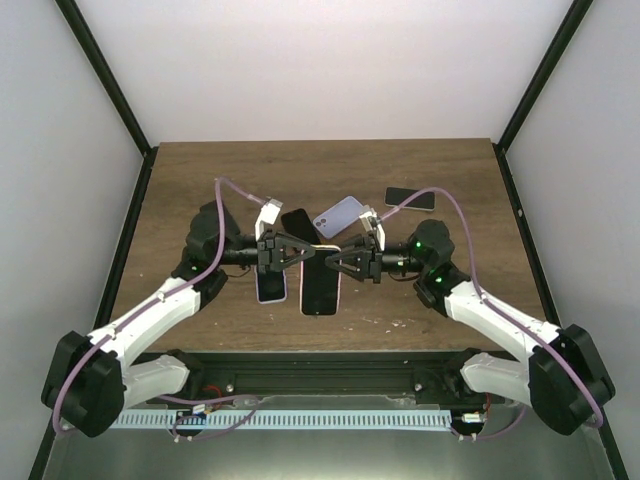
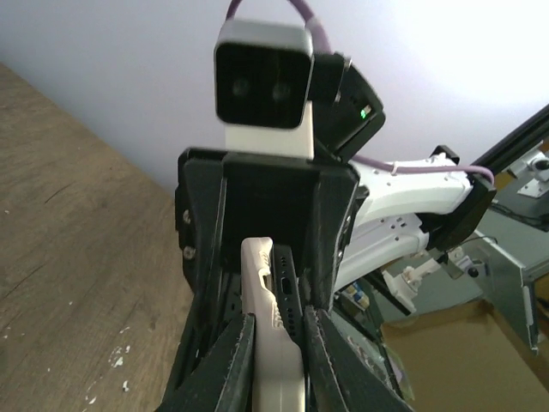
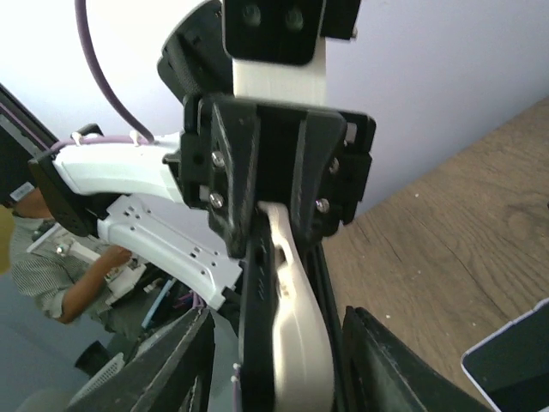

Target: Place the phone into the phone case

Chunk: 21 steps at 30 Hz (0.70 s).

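A black phone (image 1: pixel 320 285) lies screen up in a pale pinkish-white case, held tilted above the table between both grippers. My left gripper (image 1: pixel 298 250) is shut on its far left corner. In the left wrist view the fingers (image 2: pixel 232 360) press the white case (image 2: pixel 262 343) and the black phone (image 2: pixel 287 300) together, and the charging port edge shows. My right gripper (image 1: pixel 338 262) is at the far right corner. In the right wrist view it (image 3: pixel 283 360) is open, its jaws standing apart on both sides of the case (image 3: pixel 300 335) and phone (image 3: pixel 257 343).
A second phone in a pale case (image 1: pixel 271 287) lies under the left arm. A black phone (image 1: pixel 298 220), a lavender case (image 1: pixel 340 212) and another black phone (image 1: pixel 410 198) lie further back. A dark phone corner (image 3: pixel 515 360) shows in the right wrist view.
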{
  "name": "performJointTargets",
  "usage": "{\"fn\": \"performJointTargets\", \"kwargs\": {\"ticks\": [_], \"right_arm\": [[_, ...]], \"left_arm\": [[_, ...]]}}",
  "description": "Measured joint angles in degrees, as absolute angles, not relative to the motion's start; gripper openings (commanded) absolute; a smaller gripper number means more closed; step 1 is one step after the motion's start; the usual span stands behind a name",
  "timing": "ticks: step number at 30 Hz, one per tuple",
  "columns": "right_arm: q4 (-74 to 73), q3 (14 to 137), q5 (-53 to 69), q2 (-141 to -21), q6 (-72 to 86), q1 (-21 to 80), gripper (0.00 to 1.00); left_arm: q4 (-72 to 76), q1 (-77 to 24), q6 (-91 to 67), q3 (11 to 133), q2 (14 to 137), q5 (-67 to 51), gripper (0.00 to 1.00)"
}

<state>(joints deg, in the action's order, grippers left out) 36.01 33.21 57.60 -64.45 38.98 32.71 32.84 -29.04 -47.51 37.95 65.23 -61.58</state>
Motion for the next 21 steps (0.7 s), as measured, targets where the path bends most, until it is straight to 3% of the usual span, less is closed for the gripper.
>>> {"fn": "performJointTargets", "kwargs": {"ticks": [11,21], "right_arm": [[36.7,35.0,57.6,-65.1,45.6,32.7,0.09],[36.3,35.2,57.6,-65.3,45.5,32.7,0.01]], "left_arm": [[29.2,-29.1,-43.3,38.0,64.4,-62.6,0.01],[29.2,-28.3,-47.1,38.7,64.5,-63.1,0.44]]}}
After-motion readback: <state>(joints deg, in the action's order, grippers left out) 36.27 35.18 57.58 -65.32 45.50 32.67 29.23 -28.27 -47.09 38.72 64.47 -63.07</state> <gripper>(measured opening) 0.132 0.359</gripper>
